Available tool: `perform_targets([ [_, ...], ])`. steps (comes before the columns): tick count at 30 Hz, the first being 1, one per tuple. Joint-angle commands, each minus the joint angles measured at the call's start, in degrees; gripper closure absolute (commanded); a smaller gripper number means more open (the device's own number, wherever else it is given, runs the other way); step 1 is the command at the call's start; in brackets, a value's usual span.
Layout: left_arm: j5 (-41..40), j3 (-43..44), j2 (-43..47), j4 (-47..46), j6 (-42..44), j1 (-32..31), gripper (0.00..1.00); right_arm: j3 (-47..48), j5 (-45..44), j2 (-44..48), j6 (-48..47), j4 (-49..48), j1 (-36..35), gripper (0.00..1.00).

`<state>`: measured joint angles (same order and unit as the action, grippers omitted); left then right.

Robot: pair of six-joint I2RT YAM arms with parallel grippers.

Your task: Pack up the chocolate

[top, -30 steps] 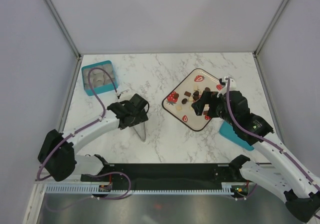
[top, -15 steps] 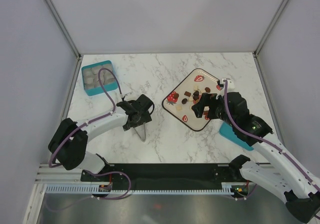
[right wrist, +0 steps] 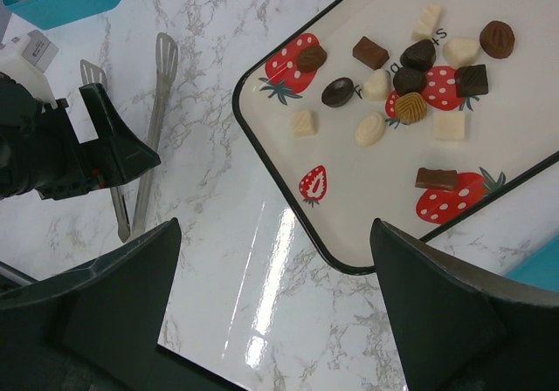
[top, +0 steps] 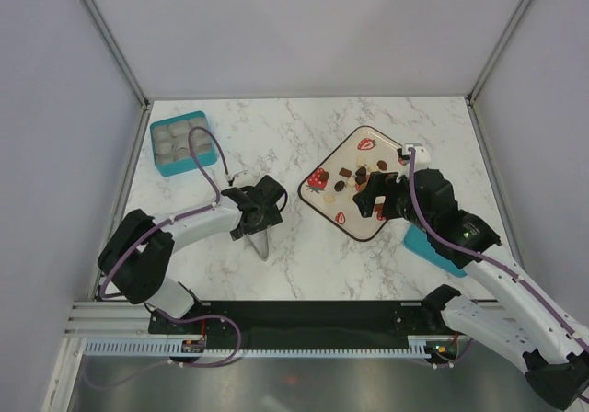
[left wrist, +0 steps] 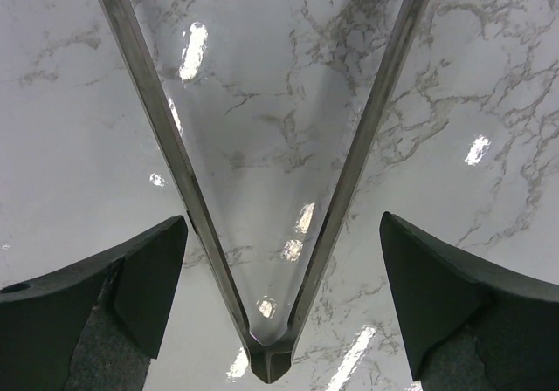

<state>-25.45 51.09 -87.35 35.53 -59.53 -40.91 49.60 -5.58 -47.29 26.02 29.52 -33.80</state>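
Well, my left gripper [left wrist: 281,225] gapes astride the tongs [left wrist: 173,155]; the chocolate [right wrist: 410,77] lies just ahead of my open right gripper [right wrist: 272,234].

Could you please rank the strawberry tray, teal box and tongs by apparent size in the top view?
1. Strawberry tray.
2. Teal box.
3. Tongs, partly hidden under the left hand, so less sure.

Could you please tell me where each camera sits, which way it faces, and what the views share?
Top external: above and behind the bases, looking down on the table; both arms show.
Left wrist: on the left arm, looking down at the tongs between the fingers of the open left gripper.
Right wrist: looking down over the tray of chocolate; the open right gripper frames it.
Shared: both wrist views show the tongs.
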Motion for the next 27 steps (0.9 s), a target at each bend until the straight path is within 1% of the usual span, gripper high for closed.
perform_targets([
  [1, -3.5, -1.1, -0.9, -3.1, 0.8, -0.1, 0.0, -0.1, -1.3, 1.1, -1.8, -2.1, -0.1, 0.02],
  [7, -3.3, -2.8, -0.8, -6.9, 3.4, -0.1, 0.0, -0.5, -1.8, 1.8, -2.5, -2.0, 0.0, 0.02],
  [9, -4.4, -2.5, -1.5, -6.7, 4.2, 0.0, 0.0, -0.6, -2.0, 1.9, -2.5, -2.0, -0.1, 0.02],
  [15, -4.1, -2.0, -4.3, -7.7, 4.9, 1.4, 0.0, -0.9, -2.2, 1.8, -2.2, -2.0, -0.1, 0.02],
  [20, -4.2, -2.7, -4.8, -9.5, 6.0, 2.1, 0.01, -1.3, -2.1, 2.0, -2.1, -2.0, -0.1, 0.02],
  [23, -3.5, -2.5, -5.9, -10.0, 7.7, 2.6, 0.02, -1.5, -2.4, 2.3, -2.4, -2.0, -0.1, 0.02],
  [27, -2.6, -2.6, -6.6, -10.0, 7.5, 2.8, 0.04, -1.8, -2.5, 1.9, -2.2, -2.0, -0.1, 0.02],
])
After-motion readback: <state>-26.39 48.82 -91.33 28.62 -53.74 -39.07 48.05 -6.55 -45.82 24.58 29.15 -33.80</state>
